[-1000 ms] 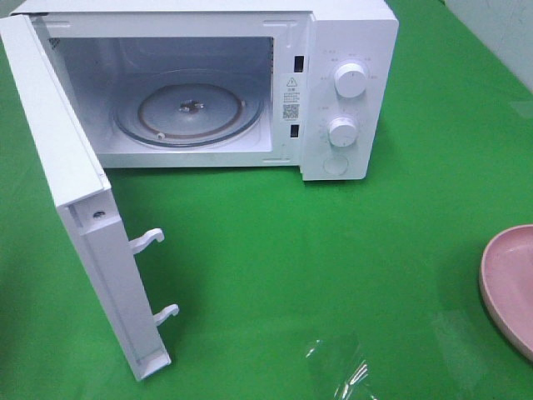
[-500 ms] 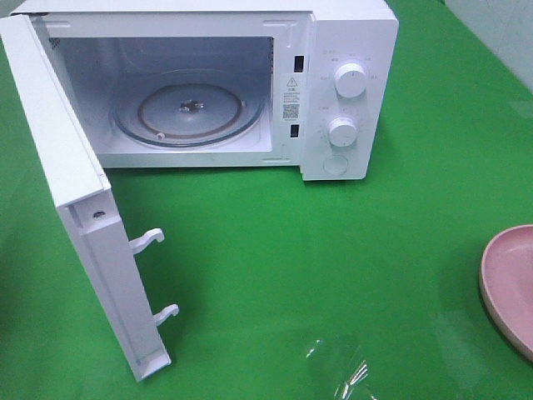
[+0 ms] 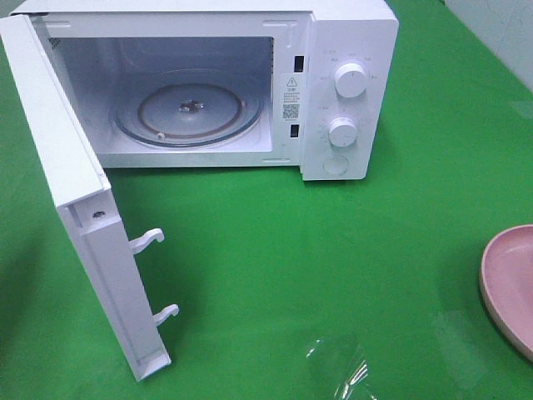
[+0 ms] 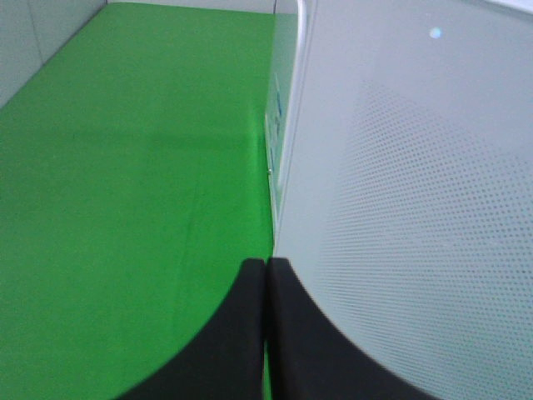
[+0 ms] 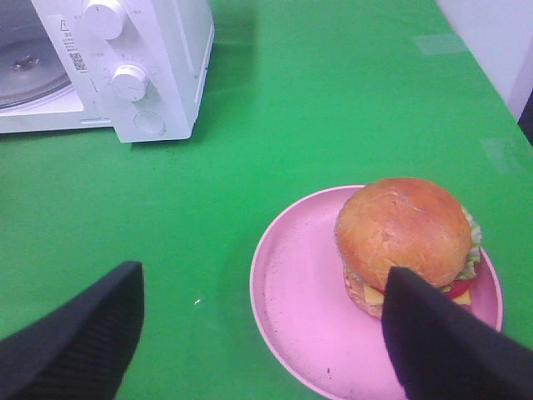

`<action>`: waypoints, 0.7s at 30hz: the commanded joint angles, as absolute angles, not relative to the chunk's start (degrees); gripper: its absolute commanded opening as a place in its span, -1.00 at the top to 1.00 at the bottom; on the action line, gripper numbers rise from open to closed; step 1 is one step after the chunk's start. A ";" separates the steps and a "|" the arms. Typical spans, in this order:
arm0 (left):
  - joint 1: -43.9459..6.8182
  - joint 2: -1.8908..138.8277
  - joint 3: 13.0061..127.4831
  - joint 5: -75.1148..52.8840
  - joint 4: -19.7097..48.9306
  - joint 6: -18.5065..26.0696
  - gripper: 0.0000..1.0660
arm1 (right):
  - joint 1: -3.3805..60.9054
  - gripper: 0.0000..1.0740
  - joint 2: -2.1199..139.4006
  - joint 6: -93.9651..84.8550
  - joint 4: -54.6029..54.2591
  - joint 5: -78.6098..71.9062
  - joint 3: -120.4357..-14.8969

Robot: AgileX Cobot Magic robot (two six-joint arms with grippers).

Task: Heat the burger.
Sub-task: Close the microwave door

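Note:
The burger (image 5: 405,237) has a glossy brown bun with lettuce and cheese at its edge. It sits on the pink plate (image 5: 279,292) in the right wrist view, toward the plate's far side. My right gripper (image 5: 262,279) is open above the plate's near rim, and one finger (image 5: 441,342) overlaps the burger's near side. The exterior view shows only the plate's edge (image 3: 506,283) at the right border, with no burger and only part of my left arm at the lower left edge. My left gripper (image 4: 265,265) is shut on nothing, right beside the outer face of the microwave door (image 4: 400,208).
The white microwave (image 3: 350,50) stands at the back with its door (image 3: 67,192) swung wide open to the left. Its glass turntable (image 3: 187,108) is bare. A shiny clear patch (image 3: 337,367) lies on the green cloth near the front edge.

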State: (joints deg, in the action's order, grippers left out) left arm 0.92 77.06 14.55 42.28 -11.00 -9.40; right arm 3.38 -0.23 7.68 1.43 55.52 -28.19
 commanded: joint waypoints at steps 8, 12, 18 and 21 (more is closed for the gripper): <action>-12.03 85.83 20.34 44.58 -6.65 -6.42 1.00 | 2.86 -0.41 -1.66 7.05 1.20 54.89 -28.02; -15.13 88.01 20.80 45.49 -4.53 -5.04 1.00 | 2.86 -0.41 -1.66 7.05 1.20 54.89 -28.02; -20.80 91.56 21.03 49.33 -1.03 -3.84 1.00 | 2.86 -0.41 -1.66 7.05 1.20 54.89 -28.02; -23.72 93.16 22.00 49.90 0.92 -3.38 1.00 | 2.86 -0.41 -1.66 7.05 1.20 54.89 -28.02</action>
State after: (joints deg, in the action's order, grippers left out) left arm -23.15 93.22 21.43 48.41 0.00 -3.61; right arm 3.38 -0.23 7.68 1.43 55.52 -28.19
